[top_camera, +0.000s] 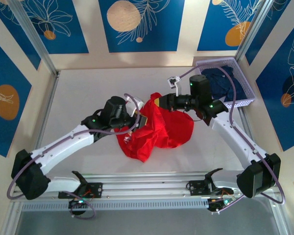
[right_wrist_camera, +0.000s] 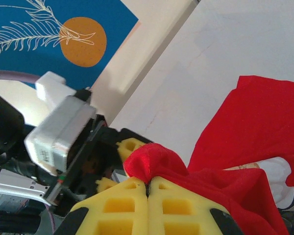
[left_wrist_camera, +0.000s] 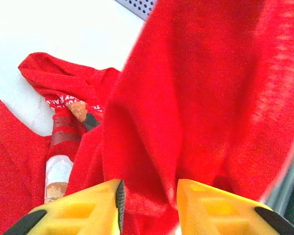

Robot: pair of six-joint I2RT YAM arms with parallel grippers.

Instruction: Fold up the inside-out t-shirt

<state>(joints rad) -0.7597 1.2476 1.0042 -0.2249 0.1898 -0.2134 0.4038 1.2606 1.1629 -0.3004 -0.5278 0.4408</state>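
Note:
The inside-out t-shirt [top_camera: 161, 129] is a bright red heap in the middle of the white table, and part of it is pulled up off the surface. My right gripper [top_camera: 159, 101] holds that raised part. In the right wrist view the right gripper [right_wrist_camera: 148, 182] is shut, with a bunch of red t-shirt [right_wrist_camera: 152, 159] puffing out above its yellow tips. My left gripper [top_camera: 141, 120] is at the shirt's left side. Its yellow fingers [left_wrist_camera: 206, 205] stand apart around the left gripper [left_wrist_camera: 149, 188], with a hanging fold of t-shirt [left_wrist_camera: 196, 88] loose between them. A strip of the tan-and-white print [left_wrist_camera: 59, 169] shows lower left.
A purple basket [top_camera: 245, 93] holding dark navy clothing [top_camera: 223, 78] stands at the back right corner. The left arm's wrist with its white camera block [right_wrist_camera: 59, 132] is very close to my right gripper. Walls enclose the table, and metal rails [top_camera: 147, 188] run along its near edge.

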